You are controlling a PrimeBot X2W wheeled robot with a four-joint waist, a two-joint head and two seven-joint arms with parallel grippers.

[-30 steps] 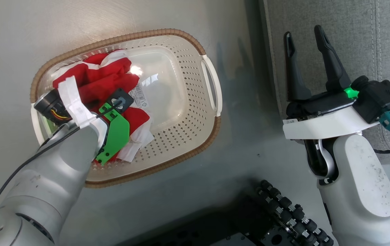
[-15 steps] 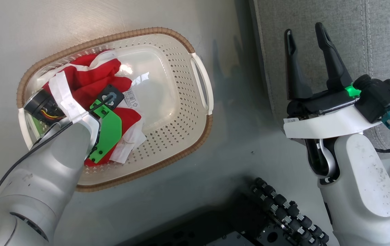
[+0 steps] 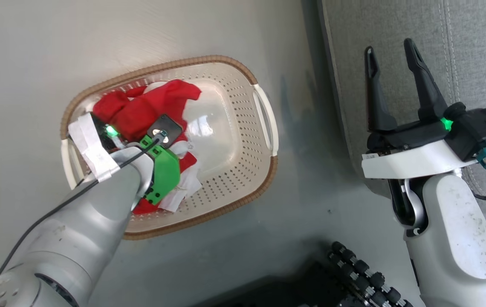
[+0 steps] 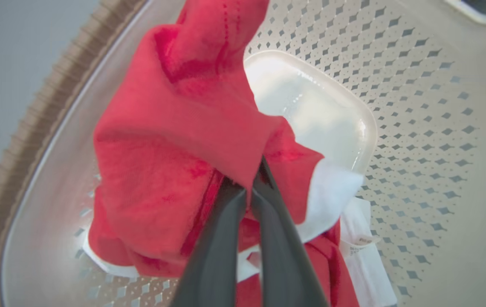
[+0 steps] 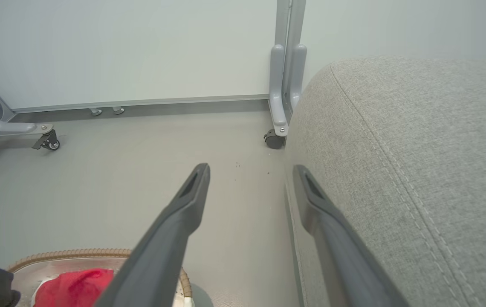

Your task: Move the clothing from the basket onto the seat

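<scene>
The left tool (image 4: 252, 181) pinches the red clothing (image 4: 170, 128) inside the basket (image 3: 236, 166); the right tool (image 3: 389, 46) gapes; nothing reaches the seat (image 3: 473, 38) yet.

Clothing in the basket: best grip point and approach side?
Grip the raised red fold of the clothing from above, with the fingers straddling the ridge. The fold stands bunched over the basket floor, while the white trim lies flatter and probably offers less to pinch. The left gripper is shut on such a fold.
</scene>
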